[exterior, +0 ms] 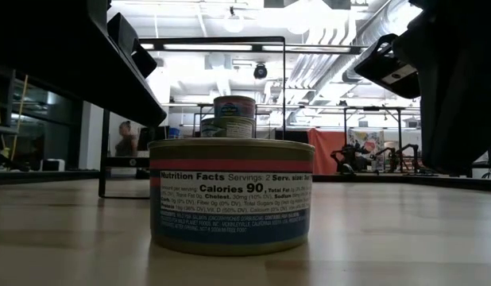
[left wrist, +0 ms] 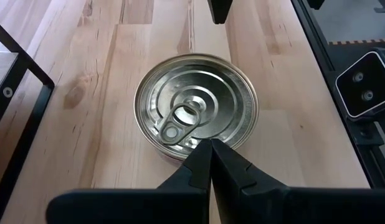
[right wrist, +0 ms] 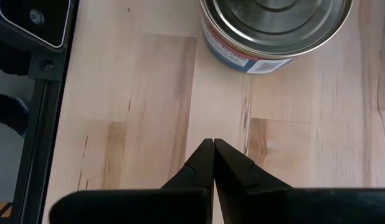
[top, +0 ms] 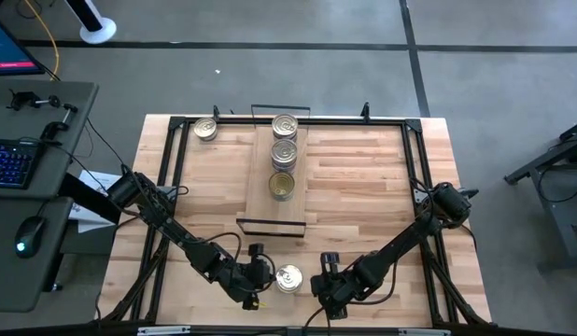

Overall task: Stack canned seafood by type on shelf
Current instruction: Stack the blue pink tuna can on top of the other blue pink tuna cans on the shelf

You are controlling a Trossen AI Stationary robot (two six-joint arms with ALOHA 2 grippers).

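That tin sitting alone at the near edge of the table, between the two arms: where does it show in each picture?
High view: the lone tin lies bottom centre, between both arms.
Low view: it fills the foreground, label facing us.
Left wrist view: centre, just beyond the left pincer.
Right wrist view: at the upper edge, apart from the right pincer.
Shared landmark: its silver pull-tab lid.

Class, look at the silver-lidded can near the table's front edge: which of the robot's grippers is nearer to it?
Left. The left gripper, shut, sits just beside the can. The right gripper, shut too, is farther off on the other side.
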